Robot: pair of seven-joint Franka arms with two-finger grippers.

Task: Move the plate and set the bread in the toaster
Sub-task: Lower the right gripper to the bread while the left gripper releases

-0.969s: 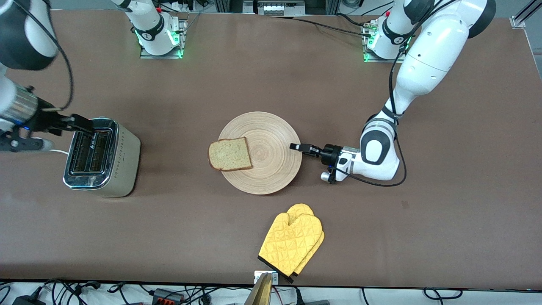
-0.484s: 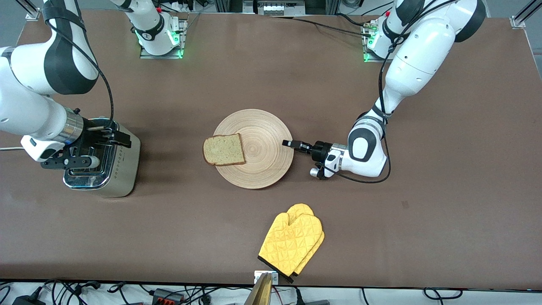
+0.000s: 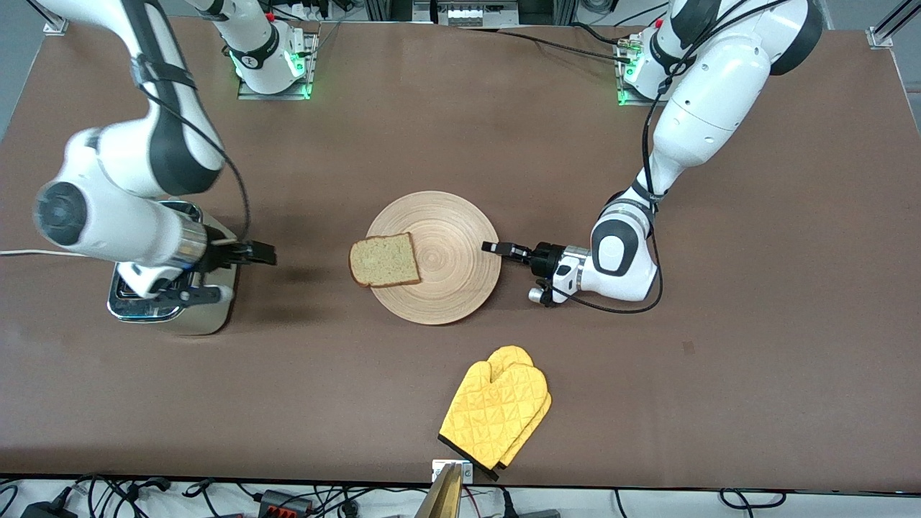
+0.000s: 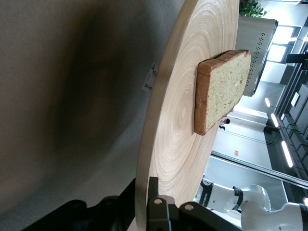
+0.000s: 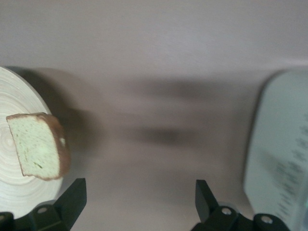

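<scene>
The round tan wooden plate (image 3: 433,257) lies at the table's middle. The bread (image 3: 384,260) rests on its edge toward the right arm's end, overhanging the rim. My left gripper (image 3: 491,248) is shut on the plate's rim at the edge toward the left arm's end; the left wrist view shows plate (image 4: 183,125) and bread (image 4: 219,91). My right gripper (image 3: 262,253) is open and empty, over the table between the toaster (image 3: 176,288) and the plate. The right wrist view shows bread (image 5: 38,151), plate (image 5: 14,110) and toaster side (image 5: 279,163).
A yellow oven mitt (image 3: 496,410) lies nearer the front camera than the plate, close to the table's front edge. The toaster's white cord (image 3: 29,252) runs off toward the right arm's end. The right arm's forearm hangs over the toaster's top.
My right gripper has swung from over the toaster toward the plate. The plate and bread, held by my left gripper, slid toward the right arm's end, then slightly back toward the front camera.
</scene>
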